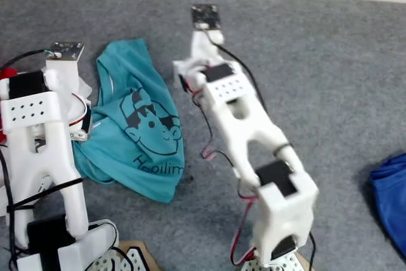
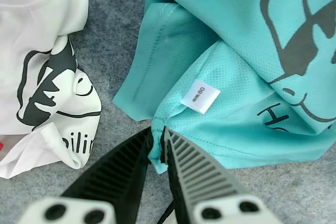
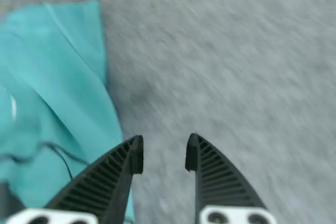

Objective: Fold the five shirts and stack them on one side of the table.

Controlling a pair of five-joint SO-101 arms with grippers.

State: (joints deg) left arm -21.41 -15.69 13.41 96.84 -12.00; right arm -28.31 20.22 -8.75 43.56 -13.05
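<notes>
Two-arm rig at grey table (image 1: pixel 317 61); positions logged against the teal shirt (image 2: pixel 236 77).

Nearest, left wrist view: found left gripper (image 2: pixel 157 132) clenched on the teal shirt's hem, ribbed black fingers (image 2: pixel 194 174) pinching a thin folded edge of the mesh. Noted white size tag (image 2: pixel 200 96) on the inside face of the cloth, just beyond the pinch point. Logged white shirt (image 2: pixel 42 66) with dark cartoon print just beside the teal shirt, apart from it by a strip of bare table.

Nearest, right wrist view: found right gripper (image 3: pixel 164 153) released, jaws apart with nothing between them, over bare table just beside the teal shirt's edge. Cannot tell whether one finger touches the cloth.

Farther, high view: recorded teal shirt lying rumpled on the table between the left arm (image 1: pixel 38 144) and the right arm (image 1: pixel 254 138), cartoon face print (image 1: pixel 152 122) upward, one side bunched against the left arm. Logged blue garment (image 1: pixel 390 195) well apart from the teal shirt, past the right arm at the frame edge. Noted red patch (image 1: pixel 5 73) past the left arm; too little visible to identify.
</notes>
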